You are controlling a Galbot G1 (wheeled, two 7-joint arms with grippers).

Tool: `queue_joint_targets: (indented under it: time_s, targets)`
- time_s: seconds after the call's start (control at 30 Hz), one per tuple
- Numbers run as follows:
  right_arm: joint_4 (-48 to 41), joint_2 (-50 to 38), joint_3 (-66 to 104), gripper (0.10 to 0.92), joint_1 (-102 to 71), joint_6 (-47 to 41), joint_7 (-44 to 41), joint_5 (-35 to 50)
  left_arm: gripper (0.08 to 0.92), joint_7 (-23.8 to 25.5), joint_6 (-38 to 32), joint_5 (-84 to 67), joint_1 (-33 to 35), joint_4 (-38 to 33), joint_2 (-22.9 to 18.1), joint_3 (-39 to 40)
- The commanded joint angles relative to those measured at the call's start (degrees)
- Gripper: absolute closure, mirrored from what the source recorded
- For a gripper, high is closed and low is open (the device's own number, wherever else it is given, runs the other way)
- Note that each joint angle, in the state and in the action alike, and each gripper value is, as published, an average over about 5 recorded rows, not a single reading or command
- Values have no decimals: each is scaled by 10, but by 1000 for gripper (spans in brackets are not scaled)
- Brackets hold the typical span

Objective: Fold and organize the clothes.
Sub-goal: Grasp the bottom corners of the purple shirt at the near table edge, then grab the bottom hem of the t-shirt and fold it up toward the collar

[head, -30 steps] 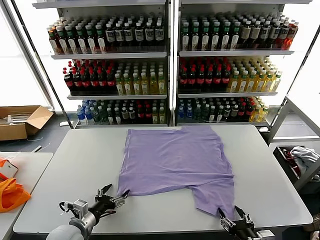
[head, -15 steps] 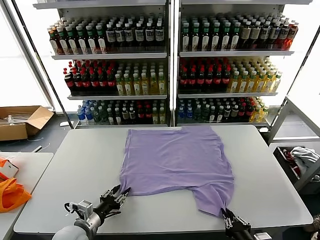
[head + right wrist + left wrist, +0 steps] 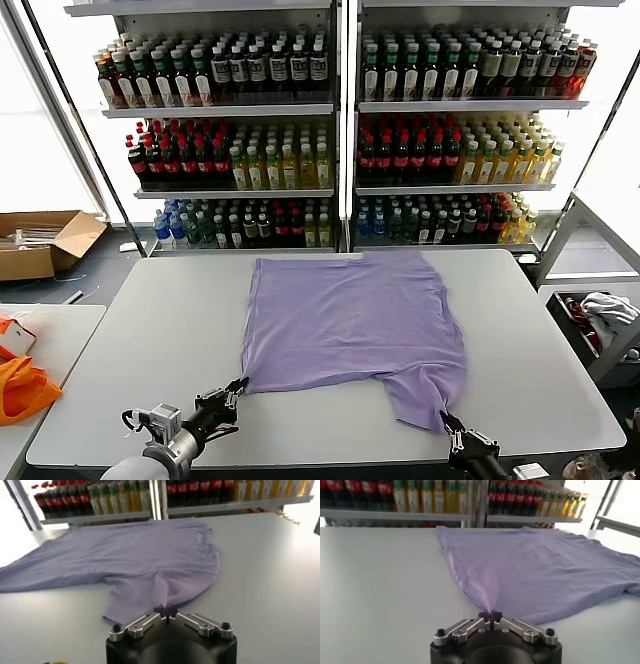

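Note:
The lavender T-shirt (image 3: 350, 320) lies spread on the grey table (image 3: 150, 340), its plain side up; no print shows. My left gripper (image 3: 238, 386) is shut on the shirt's near left corner, low over the table; the left wrist view shows its fingertips (image 3: 490, 614) pinching the fabric (image 3: 535, 565). My right gripper (image 3: 446, 420) is shut on the shirt's near right corner at the front edge of the table; the right wrist view shows its tips (image 3: 166, 611) closed on the cloth (image 3: 140, 555).
Shelves of bottles (image 3: 340, 130) stand behind the table. An orange fabric (image 3: 22, 388) lies on a side table at left, a cardboard box (image 3: 40, 243) behind it. A white cloth bundle (image 3: 607, 312) sits in a bin at right.
Both grippers closed on the shirt's near corners and drew them slightly toward me; the left gripper shifted inward to the corner, the right rose a little at the table edge.

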Motion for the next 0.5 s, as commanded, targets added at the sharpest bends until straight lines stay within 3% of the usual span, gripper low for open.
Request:
queue_joint_targets:
  time_s: [0.03, 0.5]
  targets:
    - [37, -14, 20, 918, -36, 42, -26, 27, 911, -11, 3, -10, 56, -77, 0, -41]
    - [111, -18, 101, 918, -218, 75, -49, 21, 911, -6, 21, -7, 215, -157, -22, -138]
